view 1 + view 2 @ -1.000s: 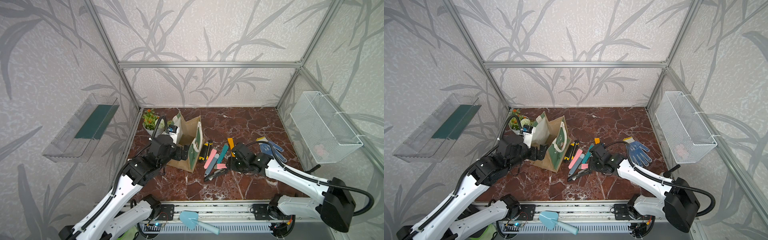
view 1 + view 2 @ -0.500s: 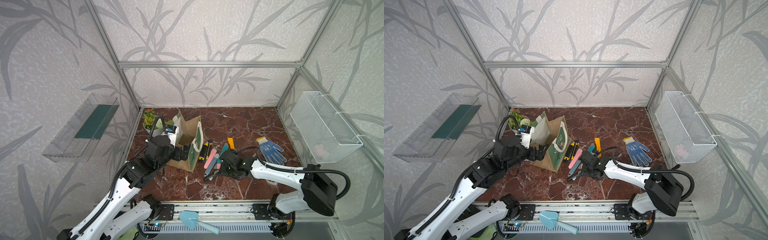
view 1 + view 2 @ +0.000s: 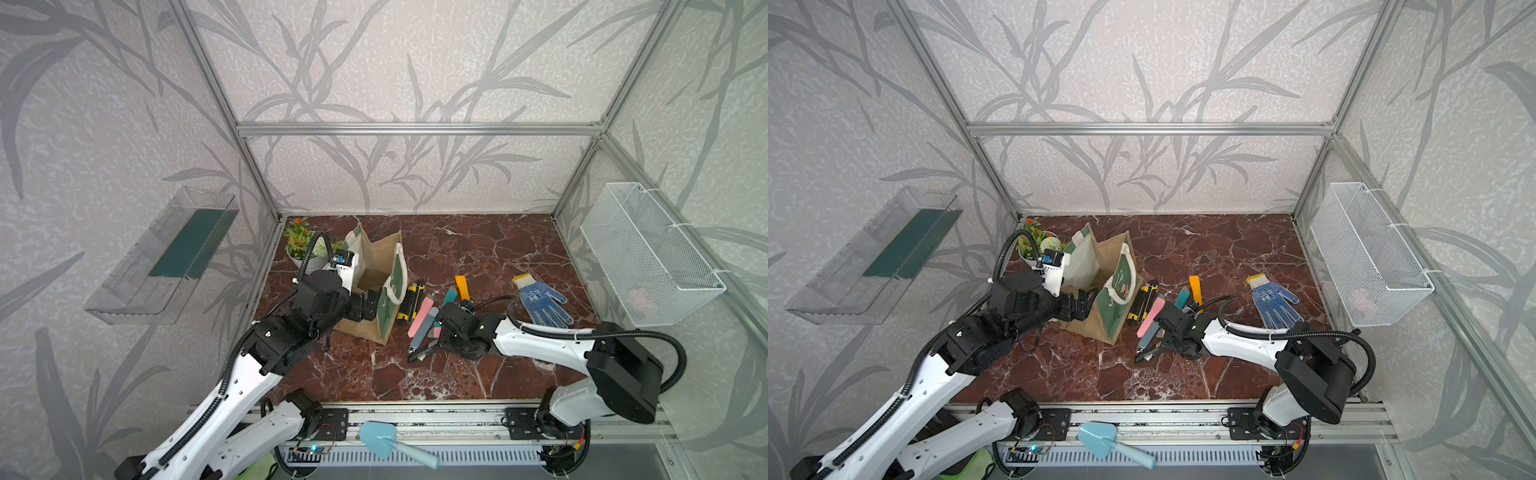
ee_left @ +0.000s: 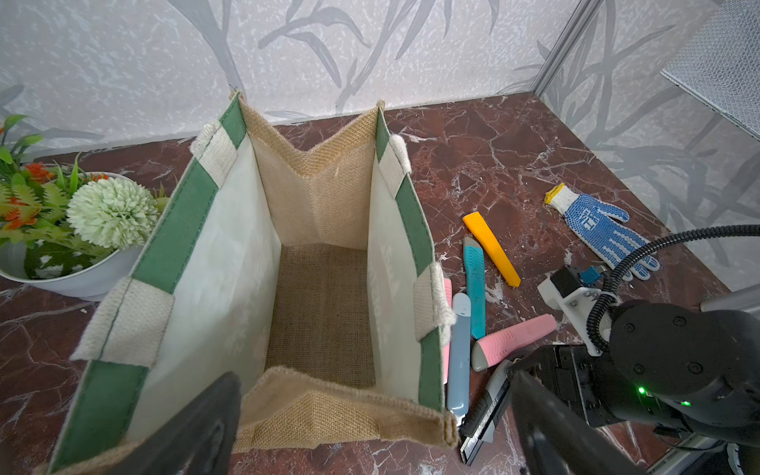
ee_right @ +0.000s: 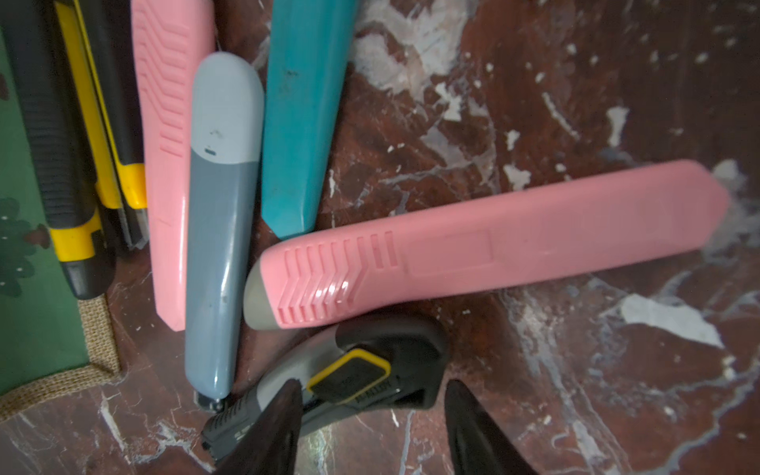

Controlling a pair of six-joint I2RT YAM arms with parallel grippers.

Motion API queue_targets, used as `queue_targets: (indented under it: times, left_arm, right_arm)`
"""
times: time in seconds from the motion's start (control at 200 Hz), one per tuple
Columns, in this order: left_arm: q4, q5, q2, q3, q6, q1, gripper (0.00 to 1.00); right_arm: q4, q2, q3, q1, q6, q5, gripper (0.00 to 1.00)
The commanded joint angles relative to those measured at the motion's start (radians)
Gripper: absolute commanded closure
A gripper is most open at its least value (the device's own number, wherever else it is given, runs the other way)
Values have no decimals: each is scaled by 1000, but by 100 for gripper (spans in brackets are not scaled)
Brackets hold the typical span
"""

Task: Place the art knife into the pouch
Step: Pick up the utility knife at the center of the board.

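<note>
Right wrist, grey-black art knife (image 5: 405, 353), yellow slider (image 5: 349, 373), tip seemingly ribbed

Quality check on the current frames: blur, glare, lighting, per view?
Right wrist: fingers of the right end effector out of focus; small glare spots on the ridges of the crosswise pink knife. Left wrist: pouch sharp; fingers of the left end effector dark and blurred up close. Both top views: even diffuse light, faint shadows on the marble table, no glare.
</note>
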Motion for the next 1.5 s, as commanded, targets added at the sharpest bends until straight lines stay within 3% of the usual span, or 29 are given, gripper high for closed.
queue_targets:
  times: [0.0,0.405,0.7,1.229,1.364,1.494]
  left_arm:
    - [1,-14,-5,-9,12,4,1]
    - [-18,-40,-11,-13,28,4,1]
    - [-24,-52,-6,-13,37,4,1]
    - [-33,-75,-6,-14,34,5,1]
    - [-34,-80,-5,-14,34,4,1]
    - [-39,-85,-8,-16,30,4,1]
  right_arm:
    - [-9,21,23,10,33,26,43]
    - [-9,116,92,20,46,28,43]
    - [-31,154,119,20,56,53,52]
    - [-54,207,181,18,36,57,56]
    - [-57,237,184,18,32,54,68]
    - [-65,248,192,19,28,56,69]
